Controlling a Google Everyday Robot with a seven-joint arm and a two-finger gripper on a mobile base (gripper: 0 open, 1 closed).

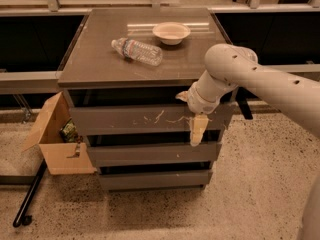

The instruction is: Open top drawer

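The top drawer (125,120) is the wide grey front just under the cabinet top, with whitish scratches across its middle. A dark gap shows above it. My gripper (198,130) hangs down from the white arm (250,74) in front of the right part of this drawer front, its cream tip reaching down to the drawer's lower edge. Two narrower grey drawers (150,154) sit below.
On the cabinet top (95,59) lie a plastic water bottle (137,51) and a cream bowl (171,32). An open cardboard box (60,139) stands on the floor against the cabinet's left side. A black furniture leg stands on the speckled floor.
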